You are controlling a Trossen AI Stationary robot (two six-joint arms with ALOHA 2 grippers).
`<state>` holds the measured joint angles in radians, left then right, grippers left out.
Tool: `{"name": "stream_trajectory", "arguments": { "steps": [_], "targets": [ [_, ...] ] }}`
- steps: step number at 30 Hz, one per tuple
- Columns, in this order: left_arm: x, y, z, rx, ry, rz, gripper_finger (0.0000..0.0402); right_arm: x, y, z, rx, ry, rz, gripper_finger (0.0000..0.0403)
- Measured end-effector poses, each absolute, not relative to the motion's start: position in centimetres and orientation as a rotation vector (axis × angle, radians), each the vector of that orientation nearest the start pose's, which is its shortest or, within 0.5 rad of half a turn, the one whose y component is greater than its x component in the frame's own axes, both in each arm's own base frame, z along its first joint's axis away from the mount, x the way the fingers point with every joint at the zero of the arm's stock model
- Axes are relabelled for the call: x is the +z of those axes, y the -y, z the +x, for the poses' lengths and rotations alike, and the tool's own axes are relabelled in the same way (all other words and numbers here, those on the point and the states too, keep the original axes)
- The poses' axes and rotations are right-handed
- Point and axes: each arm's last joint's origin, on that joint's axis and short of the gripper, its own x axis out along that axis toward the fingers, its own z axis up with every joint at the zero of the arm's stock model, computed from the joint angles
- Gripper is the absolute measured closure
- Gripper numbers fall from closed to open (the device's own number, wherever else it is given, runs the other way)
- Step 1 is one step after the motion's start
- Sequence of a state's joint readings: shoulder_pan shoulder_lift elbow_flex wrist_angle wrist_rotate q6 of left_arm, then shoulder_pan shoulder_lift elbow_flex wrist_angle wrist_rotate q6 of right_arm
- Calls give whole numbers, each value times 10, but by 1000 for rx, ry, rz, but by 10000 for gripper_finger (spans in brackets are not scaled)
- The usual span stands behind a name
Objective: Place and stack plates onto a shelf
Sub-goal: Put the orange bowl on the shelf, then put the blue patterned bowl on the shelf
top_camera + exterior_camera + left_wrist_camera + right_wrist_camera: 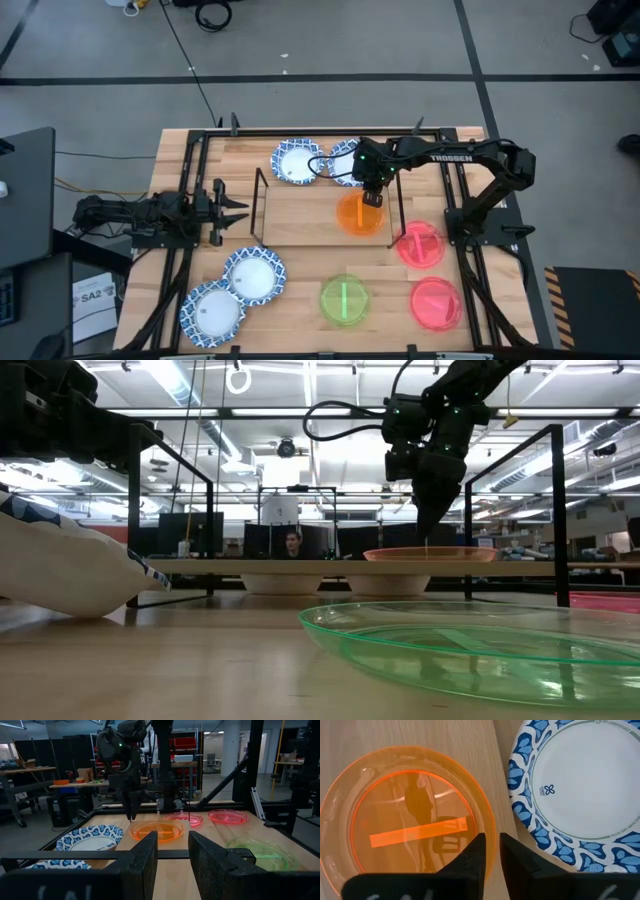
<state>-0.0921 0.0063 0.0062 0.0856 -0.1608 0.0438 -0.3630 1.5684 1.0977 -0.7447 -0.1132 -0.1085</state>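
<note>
Orange plate [359, 215] lying flat on the shelf [300, 218], right of frame centre in the high view. Right gripper [373, 197] at the plate's upper-right rim, fingers narrowly parted astride the edge, grip apparently loosening. Blue-rimmed plate [580, 790] just beside on the table. Left gripper [232, 212] idle at mid-left, fingers partly spread, empty. Risk: rim catching a finger on withdrawal, dragging or tipping the plate off the shelf.

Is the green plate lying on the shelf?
No, in the high view the green plate lies on the table, in front of the shelf, which carries only the orange plate.
</note>
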Motion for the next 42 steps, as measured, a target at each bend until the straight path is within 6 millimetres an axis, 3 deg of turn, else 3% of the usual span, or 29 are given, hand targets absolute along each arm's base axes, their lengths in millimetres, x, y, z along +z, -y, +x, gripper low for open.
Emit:
{"name": "stream_trajectory", "arguments": {
  "steps": [19, 35, 42],
  "targets": [
    [173, 4, 97, 70, 83, 33, 285, 220, 103, 280, -153, -1188, 191, 239],
    [174, 4, 97, 70, 86, 32, 285, 221, 104, 283, -157, -1154, 183, 235],
    [185, 4, 95, 69, 206, -20, 285, 221, 104, 283, -149, -1153, 188, 235]
  ]
}}
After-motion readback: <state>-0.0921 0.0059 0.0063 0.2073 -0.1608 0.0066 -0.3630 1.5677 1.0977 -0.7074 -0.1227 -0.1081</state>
